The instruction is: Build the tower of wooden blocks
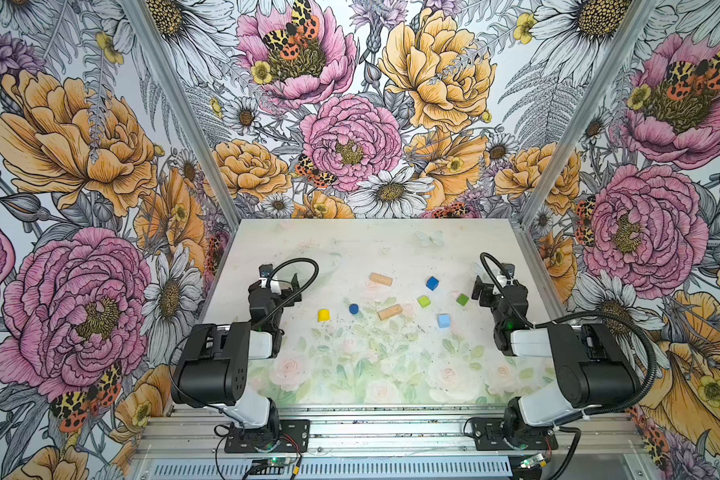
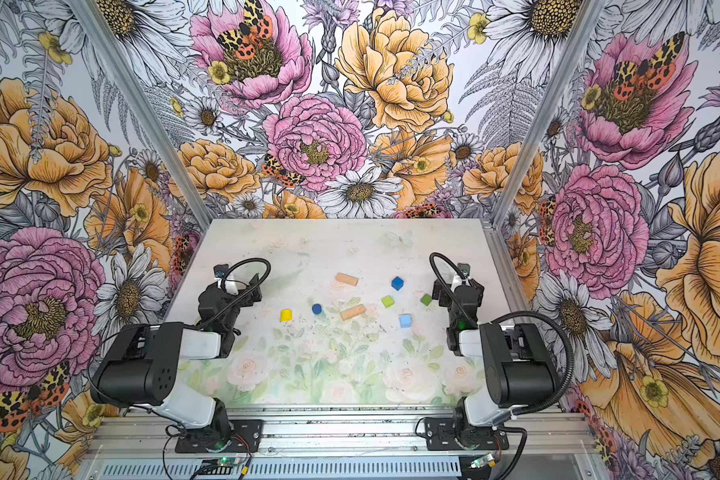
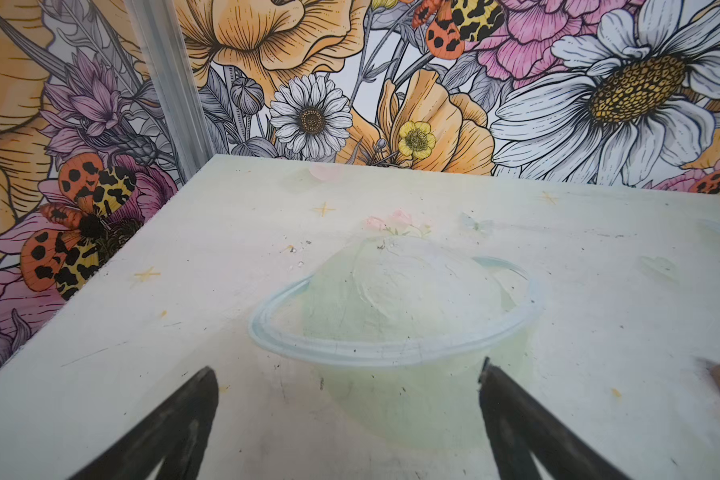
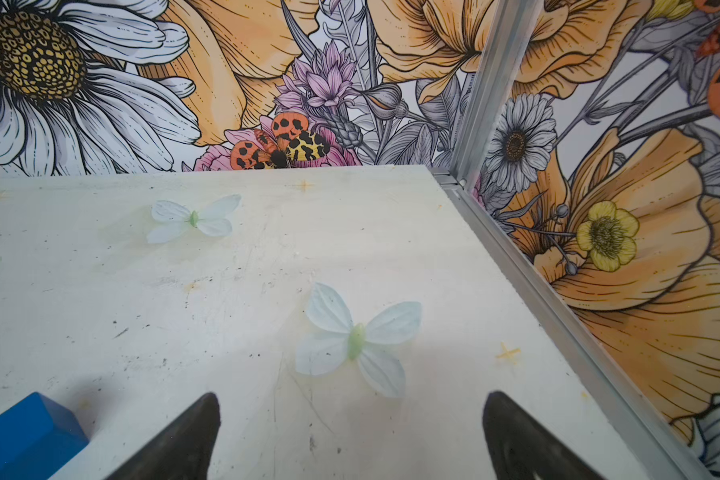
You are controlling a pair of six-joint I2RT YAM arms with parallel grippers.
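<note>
Where floral walls (image 1: 80, 166) end, blocks (image 1: 390, 311) dot tabletop (image 1: 350, 249).

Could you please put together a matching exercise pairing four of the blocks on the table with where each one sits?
Things:
1. yellow half-round
2. dark blue cube
3. light blue cube
4. blue cylinder

Places:
A. between the yellow half-round and a tan bar
B. leftmost block in both top views
C. partly visible in the right wrist view
D. block nearest the front edge of the table

Pairs: 1-B, 2-C, 3-D, 4-A.
</note>
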